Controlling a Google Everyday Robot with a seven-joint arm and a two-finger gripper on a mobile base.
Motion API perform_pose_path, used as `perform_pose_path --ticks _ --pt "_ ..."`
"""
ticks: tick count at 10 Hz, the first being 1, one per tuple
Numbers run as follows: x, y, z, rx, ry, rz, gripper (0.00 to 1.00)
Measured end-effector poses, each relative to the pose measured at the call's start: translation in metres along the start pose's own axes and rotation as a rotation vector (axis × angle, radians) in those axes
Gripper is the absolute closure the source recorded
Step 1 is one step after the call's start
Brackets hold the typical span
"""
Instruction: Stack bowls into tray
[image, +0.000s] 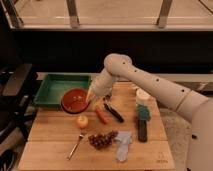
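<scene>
Beside the green tray (50, 90), my gripper (90, 98) is clamped on the red bowl (75, 100); apple (82, 121), carrot (101, 116), fork (76, 145) and grapes (102, 139) crowd the surface (50, 150).

It looked like a robot test area set up as a mock kitchen. A wooden bench (55, 131) carried kitchen oddments: a green tray (52, 90), a red-orange bowl (75, 100), a fork (76, 145), grapes (102, 139), a yellow fruit (82, 121), a carrot-like piece (101, 116) and a crumpled cloth (122, 144). A white robot arm (150, 85) reached over the bench, its claw (90, 98), shut, at the bowl's rim. Behind stood a dark wall below metal-framed glazing (115, 15), more institutional than homely, and a dark chair (17, 82) at the left
</scene>
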Motion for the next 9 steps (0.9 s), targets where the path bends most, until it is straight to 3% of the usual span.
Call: perform_pose_path --ticks 5,7,9 --pt "-0.003 -0.001 0.0 0.0 -0.005 0.004 1.0" --pt "-0.015 -0.011 -0.009 -0.039 -0.062 0.044 1.0" --pt "-0.05 -0.029 -0.026 -0.074 -0.125 0.085 1.0"
